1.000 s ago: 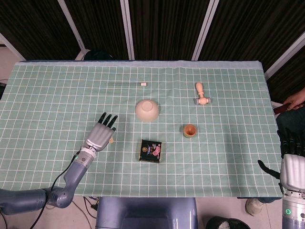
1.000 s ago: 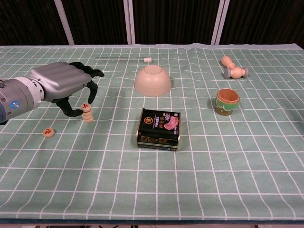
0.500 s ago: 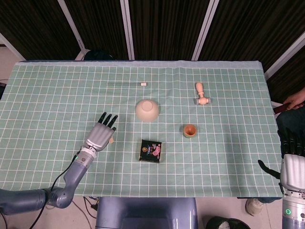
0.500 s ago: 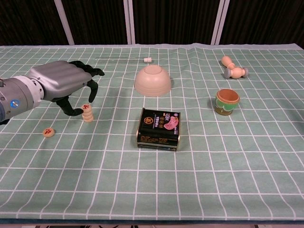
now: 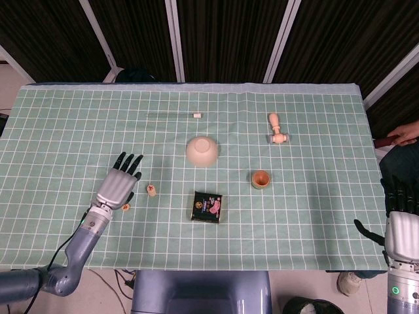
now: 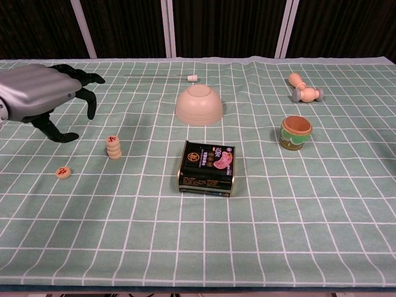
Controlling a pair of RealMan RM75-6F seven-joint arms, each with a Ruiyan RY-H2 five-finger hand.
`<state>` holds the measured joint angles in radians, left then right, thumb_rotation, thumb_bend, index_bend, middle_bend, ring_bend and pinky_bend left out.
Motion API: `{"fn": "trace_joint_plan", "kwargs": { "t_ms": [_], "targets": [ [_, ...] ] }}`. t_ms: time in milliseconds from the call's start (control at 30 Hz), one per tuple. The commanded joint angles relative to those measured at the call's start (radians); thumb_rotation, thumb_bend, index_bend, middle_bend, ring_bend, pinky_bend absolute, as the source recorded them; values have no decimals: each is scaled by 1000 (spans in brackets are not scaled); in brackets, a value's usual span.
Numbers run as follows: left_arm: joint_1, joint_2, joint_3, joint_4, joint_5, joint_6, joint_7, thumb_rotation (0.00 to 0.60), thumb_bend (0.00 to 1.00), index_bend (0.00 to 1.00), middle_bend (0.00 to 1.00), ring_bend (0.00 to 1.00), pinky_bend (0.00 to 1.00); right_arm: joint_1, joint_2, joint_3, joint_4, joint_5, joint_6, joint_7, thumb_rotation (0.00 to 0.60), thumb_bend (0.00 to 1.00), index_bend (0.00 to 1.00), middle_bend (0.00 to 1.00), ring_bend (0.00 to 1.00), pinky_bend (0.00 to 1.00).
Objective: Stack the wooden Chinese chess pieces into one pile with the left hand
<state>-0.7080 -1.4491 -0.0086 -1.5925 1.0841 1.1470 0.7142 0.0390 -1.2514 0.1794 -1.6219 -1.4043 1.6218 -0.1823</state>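
Left hand (image 6: 38, 96): hovered above the desk (image 6: 260, 235), fingers spread and slightly curled, holding nothing.
Loose piece (image 6: 62, 172): lay flat on the cloth just below and nearer than the left hand; in the head view it (image 5: 126, 207) sat at the hand's (image 5: 116, 190) inner edge. Judged the last piece to be added.
Pile (image 6: 114, 147): small upright stack of wooden chess pieces, red character on top, just beside the left hand toward the desk's centre; apart from the fingers.
Step in hand (judgement): fetch the loose piece and set it on the pile. Done well, this would call for a pinch across the piece's rim, a level lift, a descent straight over the pile, and release only once it sat flush, with the other fingers kept off the stack so it did not topple.
Tin (image 6: 207, 167): lay flat, beyond the pile from the hand.
Upturned bowl (image 6: 198, 105): farther off, behind the tin.
Cup (image 6: 296, 132): well apart, far side.
Right hand (image 5: 403, 226): at the desk's near right corner, off the cloth; whether its fingers were apart or together could not be told.
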Motion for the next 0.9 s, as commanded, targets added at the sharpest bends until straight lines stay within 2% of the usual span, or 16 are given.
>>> {"fn": "trace_joint_plan", "kwargs": {
  "t_ms": [33,133,300,900],
  "targets": [
    [48,28,53,1,65,14,-66,600,273,417,5,0,0,0,0,1,0,-1,2,-1,600,233,115,13,0,0],
    [90,30,105,33,109,14,-115,600,274,423,5,0,0,0,-1,0,0,-2,3,-1,600,233,115,13,0,0],
    [115,10,132,91,171,2,-152,600,273,427,5,0,0,-1,-1,1,0,-1,4,-2,600,233,114,13,0,0],
    [133,-45,86,165,189,-49,-151,600,274,433,6,0,0,-2,0,4,-3,5,4,-1,600,233,114,13,0,0]
  ]
}}
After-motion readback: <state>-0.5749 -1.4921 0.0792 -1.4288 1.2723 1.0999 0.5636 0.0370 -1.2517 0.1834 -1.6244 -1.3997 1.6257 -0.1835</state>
